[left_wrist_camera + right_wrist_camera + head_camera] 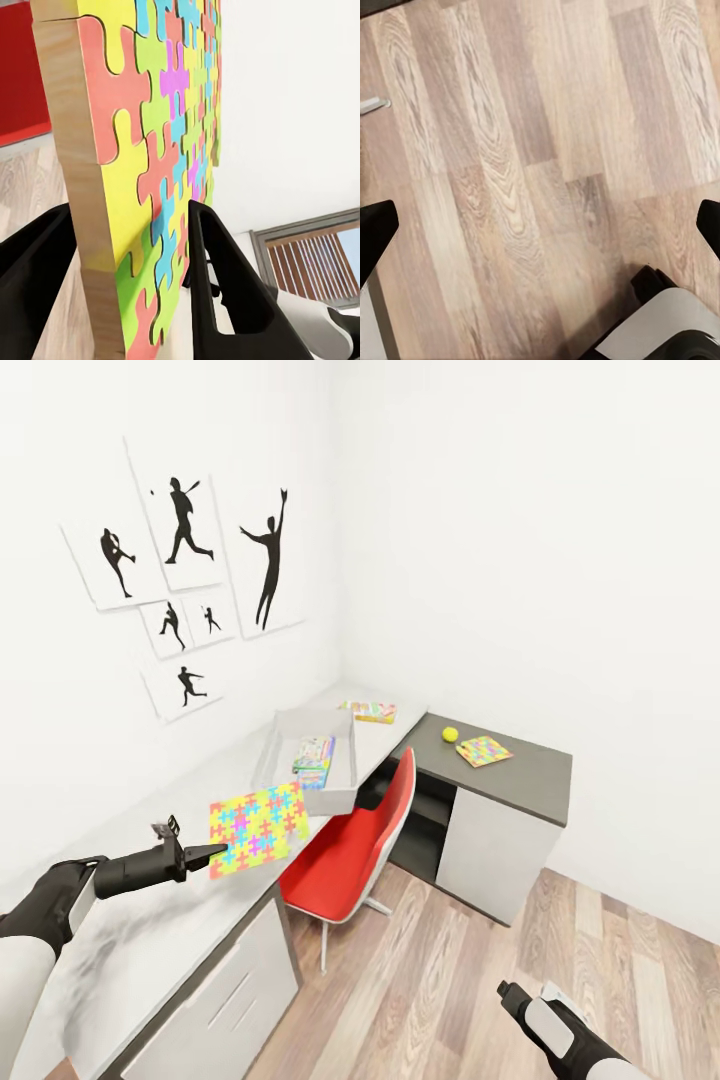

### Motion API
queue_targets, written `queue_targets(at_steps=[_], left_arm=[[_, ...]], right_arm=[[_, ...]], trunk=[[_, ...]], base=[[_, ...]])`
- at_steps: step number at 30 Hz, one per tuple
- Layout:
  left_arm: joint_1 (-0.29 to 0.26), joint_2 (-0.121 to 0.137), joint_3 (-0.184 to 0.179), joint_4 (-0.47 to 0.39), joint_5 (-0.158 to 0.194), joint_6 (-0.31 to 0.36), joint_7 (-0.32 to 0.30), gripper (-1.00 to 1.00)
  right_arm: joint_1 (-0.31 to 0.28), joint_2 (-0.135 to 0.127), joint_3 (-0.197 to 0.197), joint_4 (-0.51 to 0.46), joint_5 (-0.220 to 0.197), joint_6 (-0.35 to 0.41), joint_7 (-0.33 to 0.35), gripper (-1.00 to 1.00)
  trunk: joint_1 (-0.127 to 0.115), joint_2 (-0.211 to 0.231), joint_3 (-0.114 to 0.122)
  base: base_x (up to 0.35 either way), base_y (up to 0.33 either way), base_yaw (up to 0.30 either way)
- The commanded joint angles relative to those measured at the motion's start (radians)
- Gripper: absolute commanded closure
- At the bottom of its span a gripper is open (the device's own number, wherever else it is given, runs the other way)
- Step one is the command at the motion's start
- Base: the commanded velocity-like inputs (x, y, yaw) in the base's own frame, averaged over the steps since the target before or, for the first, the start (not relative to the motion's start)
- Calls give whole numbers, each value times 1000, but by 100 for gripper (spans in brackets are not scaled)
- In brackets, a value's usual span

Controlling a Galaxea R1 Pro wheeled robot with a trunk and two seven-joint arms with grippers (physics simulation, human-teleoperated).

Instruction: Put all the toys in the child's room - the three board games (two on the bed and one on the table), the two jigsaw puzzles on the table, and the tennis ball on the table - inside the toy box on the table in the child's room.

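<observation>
- The left gripper (pixel 212 852), at the lower left of the head view, is clamped on the edge of a puzzle (pixel 256 828), holding it in the air over the bench (pixel 150 940).
- In the left wrist view the two black fingers (pixel 225 285) pinch the puzzle (pixel 161 157) from both sides; its wooden edge and coloured face run away from the camera.
- Just past the held puzzle, toward the middle of the head view, sits the toy box (pixel 345 760) on the bench, with a board game (pixel 314 756) lying inside it.
- Another board game (pixel 370 711) lies flat on the bench beyond the box, near the corner of the room.
- On the lower dark wing, right of centre, the ball (pixel 450 734) rests just beside a second puzzle (pixel 484 750).
- A red chair (pixel 350 850) stands tucked against the bench, below the box.
- Black sports pictures (pixel 190 560) hang on the wall at the upper left.
- The right gripper (pixel 512 996) hangs low at the bottom right over the floor (pixel 440 980); in the right wrist view its finger tips (pixel 376 229) sit far apart at the frame's sides, spread wide with nothing between them but floor planks (pixel 532 172).
</observation>
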Motion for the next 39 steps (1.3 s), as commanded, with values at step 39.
queue_targets(at_steps=[39], left_arm=[[-105, -10, 0, -5, -26, 145, 45, 100]], right_arm=[[75, -5, 4, -5, 9, 124, 11, -100]], trunk=[[1, -2, 1]], base=[[168, -29, -12]])
